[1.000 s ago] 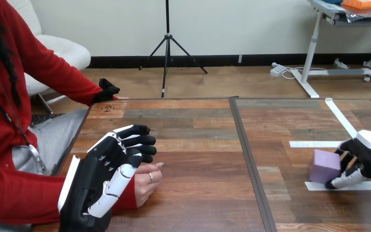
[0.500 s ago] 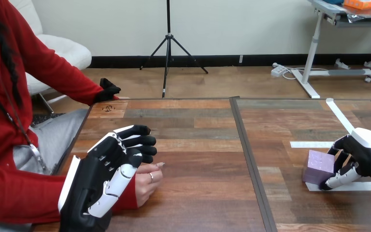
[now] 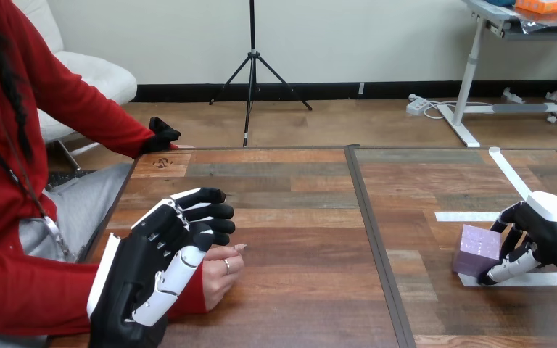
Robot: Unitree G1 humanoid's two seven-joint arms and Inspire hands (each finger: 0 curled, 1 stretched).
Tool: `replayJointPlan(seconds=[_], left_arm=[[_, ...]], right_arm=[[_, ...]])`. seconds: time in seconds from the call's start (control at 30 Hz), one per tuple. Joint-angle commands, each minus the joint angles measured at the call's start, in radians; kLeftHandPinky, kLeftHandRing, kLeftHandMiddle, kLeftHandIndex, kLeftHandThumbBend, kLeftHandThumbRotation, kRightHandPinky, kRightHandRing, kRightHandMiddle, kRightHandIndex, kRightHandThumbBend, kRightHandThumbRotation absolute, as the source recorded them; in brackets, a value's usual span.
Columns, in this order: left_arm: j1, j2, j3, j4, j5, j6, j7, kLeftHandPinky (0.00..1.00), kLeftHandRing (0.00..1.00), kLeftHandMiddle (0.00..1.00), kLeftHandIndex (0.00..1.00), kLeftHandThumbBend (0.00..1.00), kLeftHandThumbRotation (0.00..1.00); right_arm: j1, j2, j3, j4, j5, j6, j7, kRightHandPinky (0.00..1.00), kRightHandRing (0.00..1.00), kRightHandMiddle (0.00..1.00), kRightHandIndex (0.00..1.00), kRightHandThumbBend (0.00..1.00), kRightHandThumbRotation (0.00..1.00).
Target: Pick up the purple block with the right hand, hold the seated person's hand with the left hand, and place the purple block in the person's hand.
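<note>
The purple block [image 3: 476,250] stands on the table at the right, on a white tape mark. My right hand [image 3: 547,228] is against its right side, fingers curled at the far face and thumb at the near face, pinching it. At the left, my left hand [image 3: 156,272] is held over the person's hand [image 3: 223,272], which rests on the table near the left edge. My left hand's fingers are loosely bent and point right above the person's knuckles. Its thumb lies over the wrist. I see no finger curled round the person's hand.
White tape strips [image 3: 511,174] mark the right part of the table. A dark seam [image 3: 368,217] runs down the table's middle. The person's other hand [image 3: 161,135] rests at the far left corner. Bare wood lies between my two hands.
My right hand and the purple block have moved a little to the left, and the block has gone from tilted to level on the table. My left hand and the person's hand have stayed put.
</note>
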Motion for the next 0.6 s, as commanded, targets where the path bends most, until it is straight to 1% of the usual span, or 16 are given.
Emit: replayJointPlan(seconds=[0.0,0.13,0.27,0.4,0.57], left_arm=[[-0.047,0.003,0.001,-0.044,-0.008,0.003,-0.005,0.59,0.62,0.65,0.66,0.60,0.58],[-0.048,0.002,0.001,-0.047,-0.006,0.006,-0.004,0.59,0.62,0.65,0.66,0.61,0.58],[-0.049,0.003,0.001,-0.050,-0.003,0.010,-0.002,0.58,0.61,0.64,0.66,0.61,0.57],[-0.050,0.003,0.001,-0.050,-0.002,0.011,-0.002,0.58,0.61,0.64,0.66,0.62,0.57],[-0.052,0.004,0.002,-0.051,0.000,0.013,-0.002,0.58,0.61,0.64,0.66,0.63,0.56]], right_arm=[[-0.072,0.012,-0.023,-0.010,0.017,0.009,-0.022,0.39,0.45,0.49,0.49,0.64,0.00],[-0.073,0.014,-0.023,-0.010,0.021,0.019,-0.019,0.39,0.45,0.49,0.50,0.65,0.00],[-0.080,0.017,-0.024,-0.008,0.026,0.046,0.009,0.39,0.45,0.49,0.51,0.67,0.00],[-0.086,0.018,-0.020,-0.012,0.024,0.073,0.029,0.35,0.42,0.48,0.53,0.71,0.00],[-0.086,0.016,-0.019,-0.025,0.025,0.088,0.047,0.35,0.43,0.50,0.56,0.75,0.00]])
